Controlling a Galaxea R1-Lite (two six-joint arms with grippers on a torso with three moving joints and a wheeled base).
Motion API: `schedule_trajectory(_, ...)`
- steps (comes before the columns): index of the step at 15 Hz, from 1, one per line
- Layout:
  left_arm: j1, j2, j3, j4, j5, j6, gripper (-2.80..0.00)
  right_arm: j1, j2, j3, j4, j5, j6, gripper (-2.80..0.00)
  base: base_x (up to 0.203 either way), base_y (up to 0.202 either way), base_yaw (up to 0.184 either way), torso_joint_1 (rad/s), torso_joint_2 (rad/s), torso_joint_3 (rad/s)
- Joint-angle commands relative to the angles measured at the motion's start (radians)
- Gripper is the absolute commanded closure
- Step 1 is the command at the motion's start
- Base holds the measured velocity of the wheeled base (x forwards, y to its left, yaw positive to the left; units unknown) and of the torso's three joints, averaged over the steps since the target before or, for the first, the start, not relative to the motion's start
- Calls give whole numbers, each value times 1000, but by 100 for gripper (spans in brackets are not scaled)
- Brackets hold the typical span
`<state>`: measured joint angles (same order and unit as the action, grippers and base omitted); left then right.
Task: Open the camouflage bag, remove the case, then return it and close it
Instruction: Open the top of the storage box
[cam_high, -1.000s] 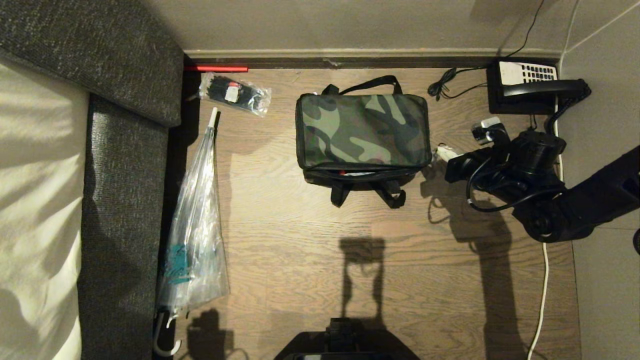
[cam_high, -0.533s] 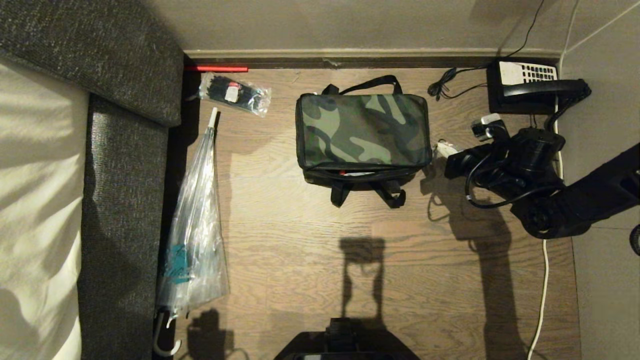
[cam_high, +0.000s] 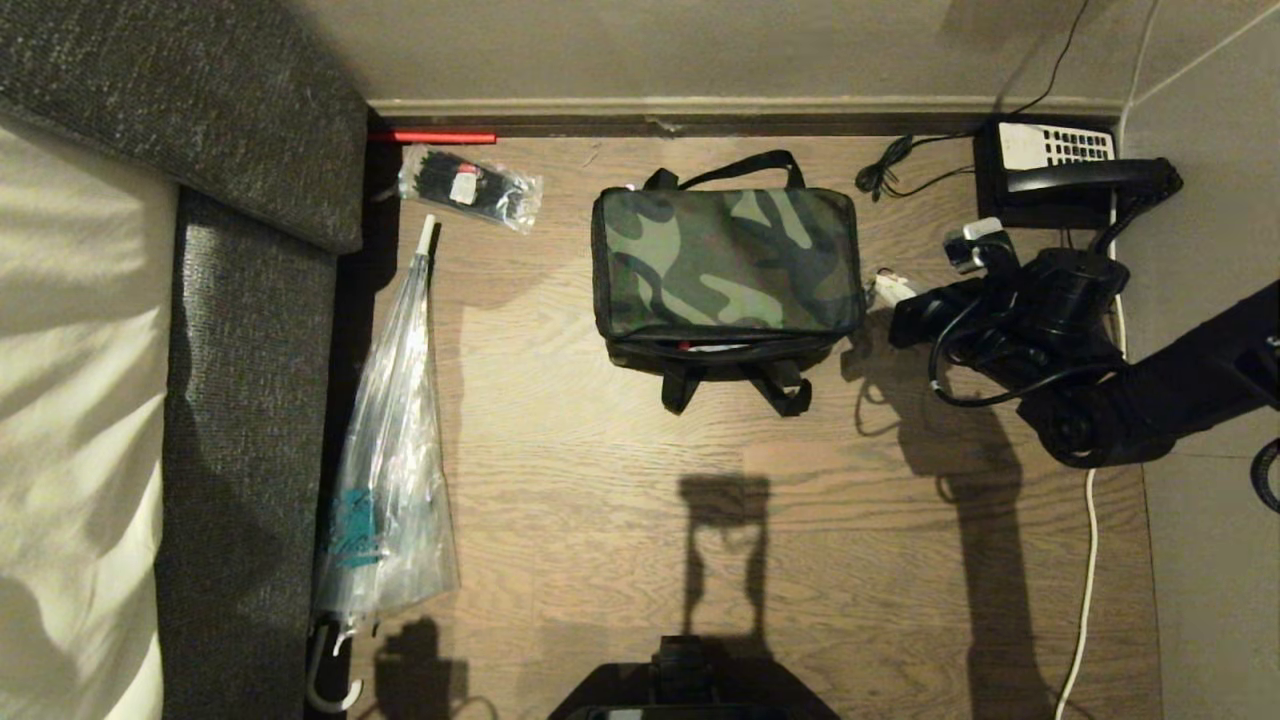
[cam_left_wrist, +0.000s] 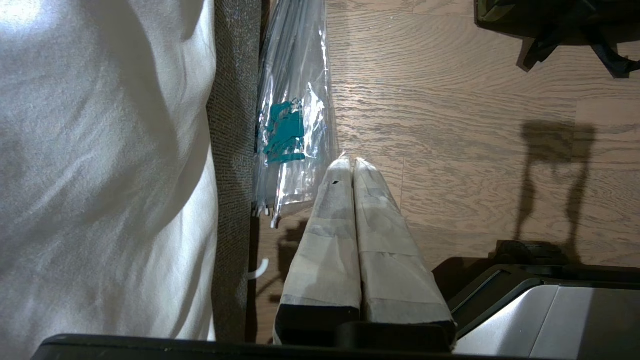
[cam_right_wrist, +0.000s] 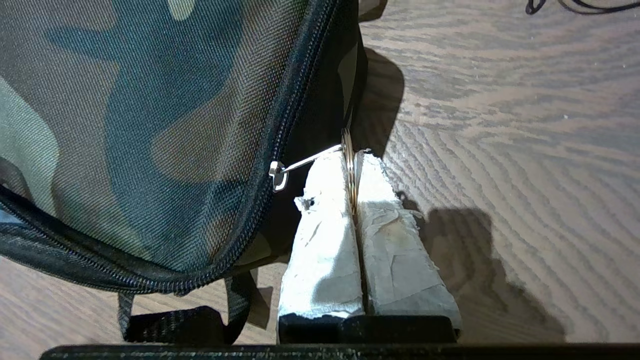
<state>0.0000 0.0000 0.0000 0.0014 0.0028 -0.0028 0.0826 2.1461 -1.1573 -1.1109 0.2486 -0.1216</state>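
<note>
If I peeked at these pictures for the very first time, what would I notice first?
Probably the camouflage bag, sitting in the middle of the wooden floor near the wall. Right beside it, the right gripper is shut on the metal ring of the bag's zipper pull at the bag's right end. You might also spot the clear folded umbrella lying along the grey sofa on the left.

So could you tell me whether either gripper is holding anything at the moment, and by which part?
The right gripper pinches the metal ring of the zipper pull on the camouflage bag. The left gripper is shut on nothing.
</note>
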Motion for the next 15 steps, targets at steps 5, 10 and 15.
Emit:
schedule_trajectory(5,0,0,1,0,0,0,0,0,17,-41,-1,-2,2,0,0,0,0,0,0,0)
schedule_trajectory(10,0,0,2,0,0,0,0,0,31,-73,0,-3,2,0,0,0,0,0,0,0)
schedule_trajectory(15,0,0,2,0,0,-2,0,-3,35,-82,-3,-3,2,0,0,0,0,0,0,0)
